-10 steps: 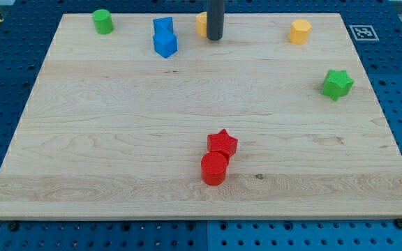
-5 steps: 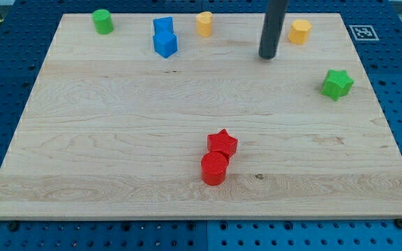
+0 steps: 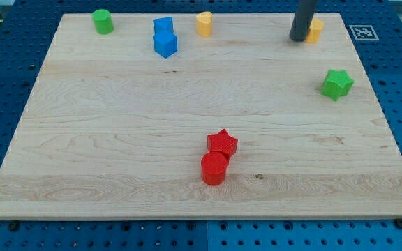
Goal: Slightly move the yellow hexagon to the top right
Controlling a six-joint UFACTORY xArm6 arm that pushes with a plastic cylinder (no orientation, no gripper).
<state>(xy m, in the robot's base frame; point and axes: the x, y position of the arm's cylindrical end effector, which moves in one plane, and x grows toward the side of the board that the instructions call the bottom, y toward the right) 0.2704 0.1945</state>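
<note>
Upper right of the frame: rod's tip [image 3: 298, 39] sits against the lower-left side of the yellow hexagon [image 3: 315, 30], partly hiding it. No gripper, just a rod. Contact step; next, short nudge toward the board's [image 3: 117, 139] top-right corner.

— What stands in the way along the view's top edge?
— My tip [image 3: 299, 39] sits against the left side of the yellow hexagon [image 3: 315, 31]. Further left are a second yellow block [image 3: 204, 24], two touching blue blocks [image 3: 164, 37] and a green cylinder [image 3: 102, 21].
— And lower down?
— A green star [image 3: 337, 84] near the right edge of the board [image 3: 117, 139], and a red star [image 3: 222, 143] touching a red cylinder [image 3: 214, 169]; wide bare wood lies between these groups
</note>
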